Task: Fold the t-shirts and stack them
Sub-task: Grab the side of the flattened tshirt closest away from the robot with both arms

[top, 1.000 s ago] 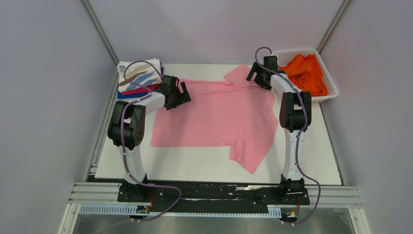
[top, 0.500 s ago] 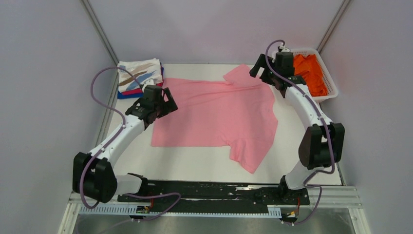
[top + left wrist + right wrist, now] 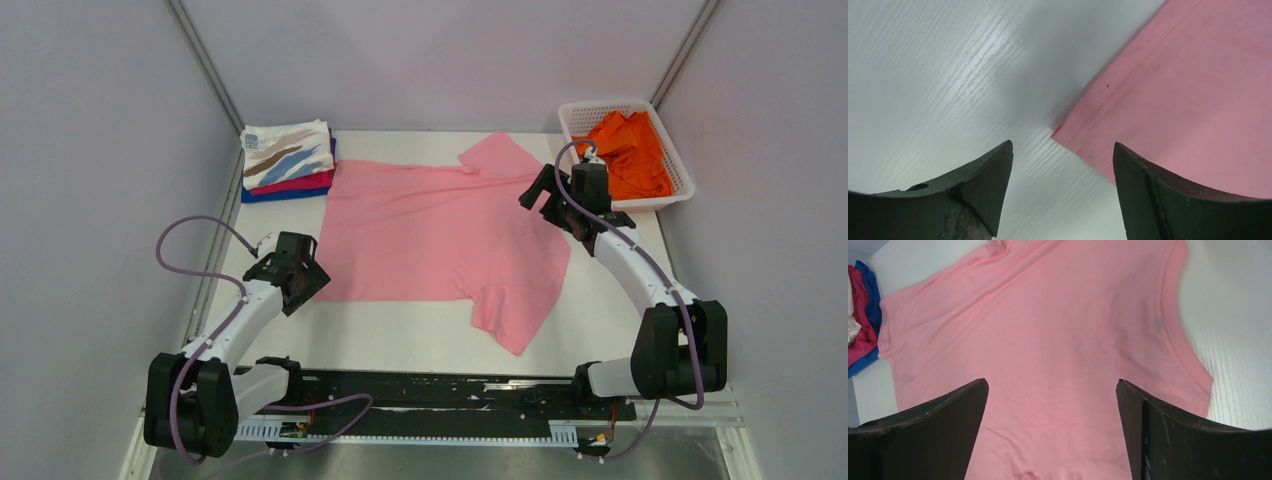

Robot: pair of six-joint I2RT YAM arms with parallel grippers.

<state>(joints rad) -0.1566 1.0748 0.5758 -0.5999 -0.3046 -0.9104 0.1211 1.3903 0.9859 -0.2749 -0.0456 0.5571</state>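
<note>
A light pink t-shirt (image 3: 440,230) lies spread flat on the white table, also in the right wrist view (image 3: 1048,335) and left wrist view (image 3: 1198,90). My left gripper (image 3: 300,283) is open and empty, low over the table just off the shirt's near left corner (image 3: 1055,131). My right gripper (image 3: 540,192) is open and empty above the shirt's right side by the collar. A folded stack, with the white brush-streak tee (image 3: 287,152) on top of magenta and blue ones, sits at the back left. Orange t-shirts (image 3: 628,150) lie in the basket.
A white plastic lattice basket (image 3: 680,180) stands at the back right. Grey enclosure walls close in both sides and the back. Bare white table (image 3: 400,340) shows in front of the shirt. The folded stack's edge shows in the right wrist view (image 3: 860,315).
My left gripper has pulled back from the shirt's far left edge to its near left corner. My right gripper has moved from the far sleeve nearer, to the collar side. The shirt has not moved.
</note>
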